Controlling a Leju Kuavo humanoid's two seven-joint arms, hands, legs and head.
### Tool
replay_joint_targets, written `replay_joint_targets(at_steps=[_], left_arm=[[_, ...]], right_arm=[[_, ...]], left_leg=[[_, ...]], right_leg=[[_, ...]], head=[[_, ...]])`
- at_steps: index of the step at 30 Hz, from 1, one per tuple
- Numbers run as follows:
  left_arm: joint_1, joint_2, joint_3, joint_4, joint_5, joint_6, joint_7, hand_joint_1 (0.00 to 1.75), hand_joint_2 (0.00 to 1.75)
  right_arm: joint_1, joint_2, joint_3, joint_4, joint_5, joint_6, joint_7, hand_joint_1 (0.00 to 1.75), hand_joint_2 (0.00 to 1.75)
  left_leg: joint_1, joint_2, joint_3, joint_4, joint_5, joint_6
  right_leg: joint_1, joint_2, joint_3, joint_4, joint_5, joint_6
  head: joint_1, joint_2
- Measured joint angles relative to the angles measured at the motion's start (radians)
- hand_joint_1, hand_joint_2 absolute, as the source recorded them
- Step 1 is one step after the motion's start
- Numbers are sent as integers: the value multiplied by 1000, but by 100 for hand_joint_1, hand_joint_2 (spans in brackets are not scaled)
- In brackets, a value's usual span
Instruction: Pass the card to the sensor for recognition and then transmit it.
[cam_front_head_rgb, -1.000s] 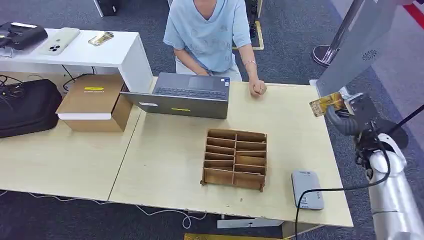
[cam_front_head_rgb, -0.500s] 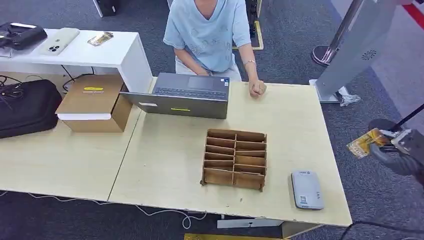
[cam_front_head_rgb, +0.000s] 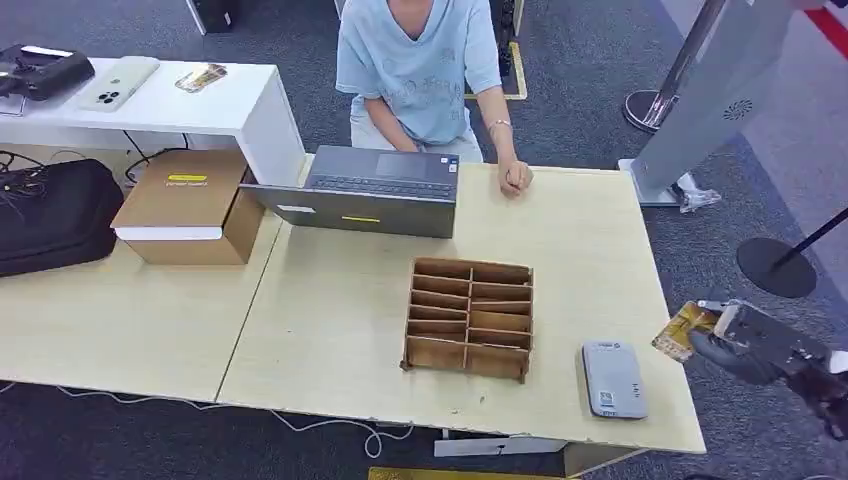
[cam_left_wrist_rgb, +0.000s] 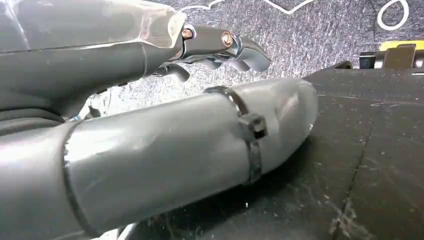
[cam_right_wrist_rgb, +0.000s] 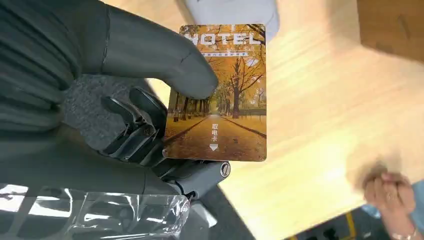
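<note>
My right hand (cam_front_head_rgb: 745, 345) hangs just off the table's right edge and pinches a hotel card (cam_front_head_rgb: 684, 331) with an autumn-avenue picture. Up close in the right wrist view, the thumb (cam_right_wrist_rgb: 155, 55) presses the card (cam_right_wrist_rgb: 225, 100) against the darker fingers. The grey card sensor (cam_front_head_rgb: 613, 378) lies flat on the table near the front right corner, to the left of the card and a little nearer me. In the left wrist view my left hand (cam_left_wrist_rgb: 165, 115) points at dark carpet with nothing in its fingers (cam_left_wrist_rgb: 235, 47), which curl slightly.
A wooden divided organiser (cam_front_head_rgb: 469, 317) stands mid-table, left of the sensor. A person sits at the far side with a fist (cam_front_head_rgb: 516, 178) resting on the table beside a laptop (cam_front_head_rgb: 375, 190). A cardboard box (cam_front_head_rgb: 188, 205) and a black bag (cam_front_head_rgb: 55, 215) sit at the left.
My right hand has come down with the card from high at the right, near the grey kiosk, to just beside the table's front right edge, close to the sensor.
</note>
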Motion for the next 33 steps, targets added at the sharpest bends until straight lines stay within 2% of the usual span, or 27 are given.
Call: replay_joint_targets(at_steps=[8, 14, 21, 26, 33], left_arm=[[0, -4, 4, 0, -7, 0, -1, 0, 0], [0, -5, 6, 0, -9, -3, -1, 0, 0], [0, -5, 8, 0, -5, -3, -1, 0, 0], [-1, -5, 8, 0, -4, -6, -1, 0, 0], [-1, -5, 8, 0, -2, -7, 0, 0, 0]], right_arm=[[-19, 18, 152, 12, 47, -35, 13, 175, 175], [-22, 36, 194, 30, 82, -66, 27, 175, 175], [-75, 49, 239, 97, 113, -69, 11, 175, 175], [-145, 58, 287, 181, 153, -86, -6, 175, 175], [-217, 100, 331, 291, 201, -143, -17, 175, 175]], left_leg=[[0, 0, 0, 0, 0, 0], [0, 0, 0, 0, 0, 0], [0, 0, 0, 0, 0, 0], [0, 1, 0, 0, 0, 0], [0, 1, 0, 0, 0, 0]], right_leg=[[0, 0, 0, 0, 0, 0], [0, 0, 0, 0, 0, 0], [0, 0, 0, 0, 0, 0], [0, 1, 0, 0, 0, 0], [0, 1, 0, 0, 0, 0]], head=[[0, 0], [0, 0], [0, 0], [0, 0], [0, 0]])
